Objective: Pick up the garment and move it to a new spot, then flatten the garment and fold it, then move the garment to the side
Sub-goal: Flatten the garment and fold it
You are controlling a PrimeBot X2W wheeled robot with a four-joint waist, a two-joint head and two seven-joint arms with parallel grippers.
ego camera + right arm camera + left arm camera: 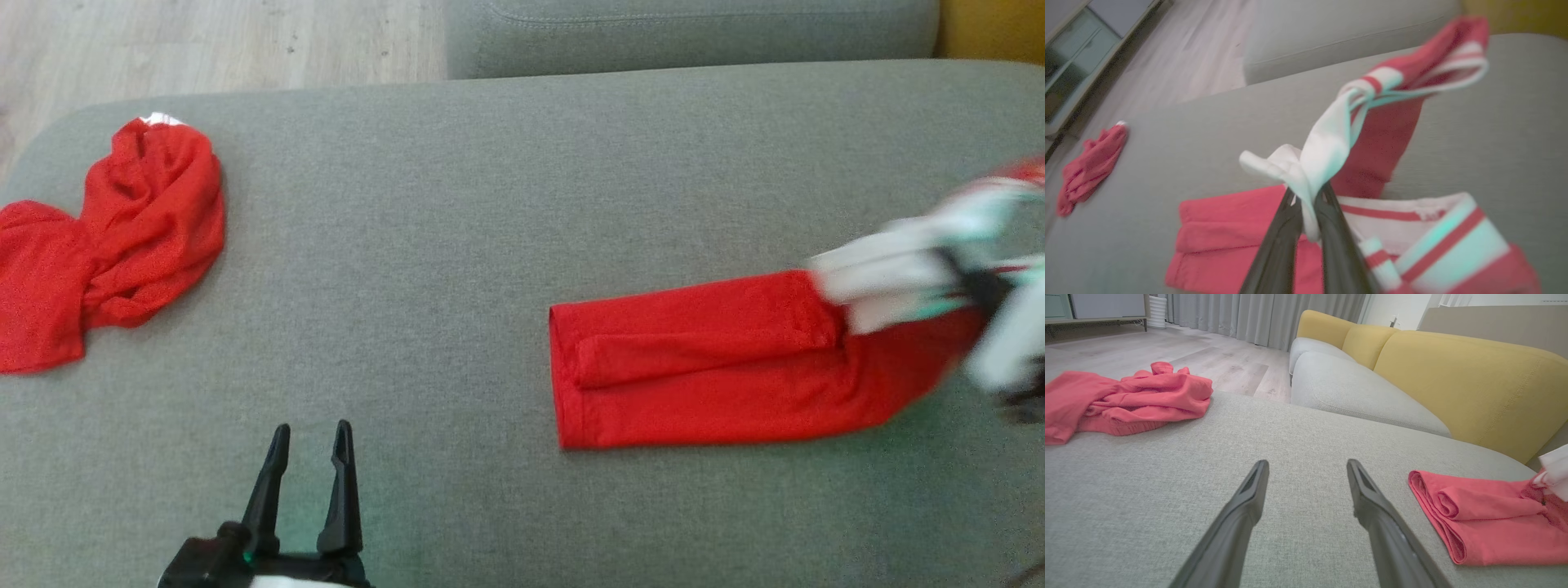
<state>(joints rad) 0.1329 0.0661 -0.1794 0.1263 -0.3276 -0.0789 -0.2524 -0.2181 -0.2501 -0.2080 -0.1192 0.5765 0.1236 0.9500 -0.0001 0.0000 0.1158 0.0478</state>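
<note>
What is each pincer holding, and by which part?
The right pincer pinches the folded red garment by its white striped edge; the left pincer is open, empty.

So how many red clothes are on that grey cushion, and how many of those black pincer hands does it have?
Red garments: 2, the crumpled garment and the folded garment.
Grippers: 2, the left gripper, open, and the right gripper, shut on the folded garment's striped end.
Total: 4.
</note>
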